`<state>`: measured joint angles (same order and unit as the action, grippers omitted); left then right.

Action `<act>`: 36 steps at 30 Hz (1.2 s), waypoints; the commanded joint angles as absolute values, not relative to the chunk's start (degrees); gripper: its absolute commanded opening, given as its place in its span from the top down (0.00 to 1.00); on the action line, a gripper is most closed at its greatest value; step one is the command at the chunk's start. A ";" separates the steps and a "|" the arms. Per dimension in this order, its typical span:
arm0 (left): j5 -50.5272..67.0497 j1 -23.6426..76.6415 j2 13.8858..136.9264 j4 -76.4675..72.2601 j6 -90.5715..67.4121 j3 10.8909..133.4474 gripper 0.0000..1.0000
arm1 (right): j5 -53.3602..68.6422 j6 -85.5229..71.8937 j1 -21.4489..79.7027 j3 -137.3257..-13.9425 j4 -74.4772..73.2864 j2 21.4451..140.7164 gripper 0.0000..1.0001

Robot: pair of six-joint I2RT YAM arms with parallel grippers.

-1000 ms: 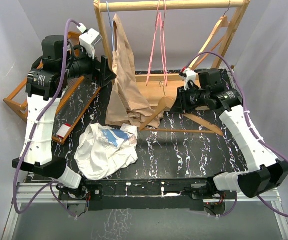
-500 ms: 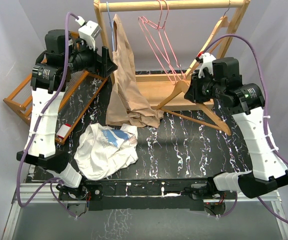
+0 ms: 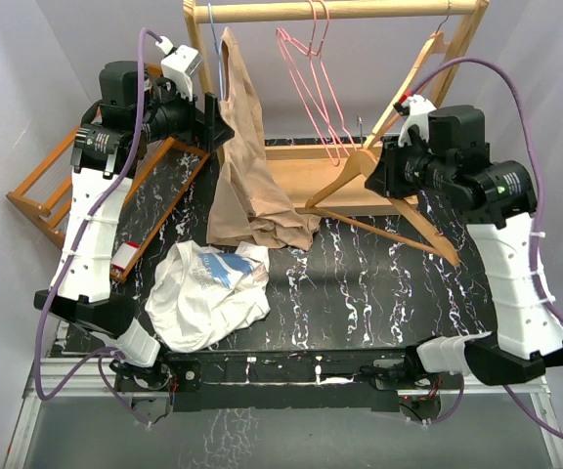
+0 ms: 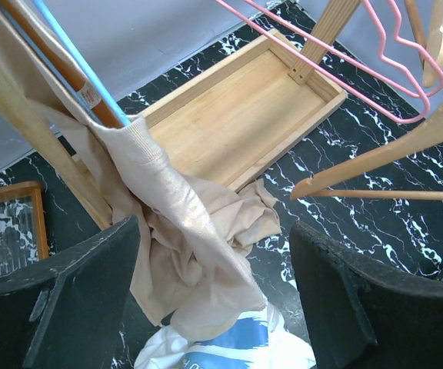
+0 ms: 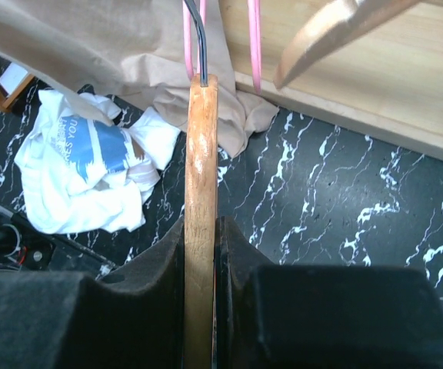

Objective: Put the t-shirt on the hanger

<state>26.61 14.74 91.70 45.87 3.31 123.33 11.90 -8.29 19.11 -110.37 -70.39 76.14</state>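
The white t-shirt (image 3: 208, 293) with a blue print lies crumpled on the black marbled table, near the front left; it also shows as t-shirt (image 5: 83, 165) and t-shirt (image 4: 229, 346). The thin pink hanger (image 3: 311, 88) hangs from the wooden rail (image 3: 340, 10), held by neither gripper. My right gripper (image 3: 377, 171) is shut on a light-wood hanger (image 3: 335, 184), raised above the table; its jaws pinch the wooden hanger (image 5: 201, 154) edge-on. My left gripper (image 3: 213, 122) stands open and empty, high beside the hanging beige garment (image 3: 242, 166).
The rack's wooden base tray (image 3: 301, 176) sits at the back of the table. Another wooden hanger (image 3: 423, 63) leans at the rail's right end. A wooden frame (image 3: 37, 186) lies at the left edge, with a small red-and-white item (image 3: 125, 256) beside it.
My right arm has lifted the wooden hanger off the table, up and to the right. The pink hanger has swung to the right. My left arm moved slightly sideways.
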 commanded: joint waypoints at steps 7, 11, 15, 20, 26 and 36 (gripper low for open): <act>30.58 14.64 90.41 42.27 1.92 122.63 0.24 | 3.31 -14.12 19.25 -105.70 -72.14 67.08 0.92; 31.73 14.59 90.53 41.65 1.34 122.22 0.24 | -0.37 -14.18 19.25 -106.47 -71.28 67.68 0.92; 32.49 14.55 89.95 40.50 0.83 120.77 0.24 | 1.01 -14.30 19.25 -108.77 -69.29 69.57 0.92; 33.04 14.63 89.49 39.39 0.43 119.79 0.25 | 2.87 -14.56 19.24 -111.94 -68.20 72.31 0.92; 33.09 14.56 89.17 38.58 0.64 118.99 0.25 | 2.90 -15.11 19.23 -112.53 -66.48 73.61 0.92; 33.74 14.58 88.94 37.62 0.35 117.83 0.25 | 3.40 -15.79 19.40 -115.88 -62.96 77.97 0.92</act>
<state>32.18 14.74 91.42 39.03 0.84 117.93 2.98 -15.16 19.14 -112.16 -69.52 77.12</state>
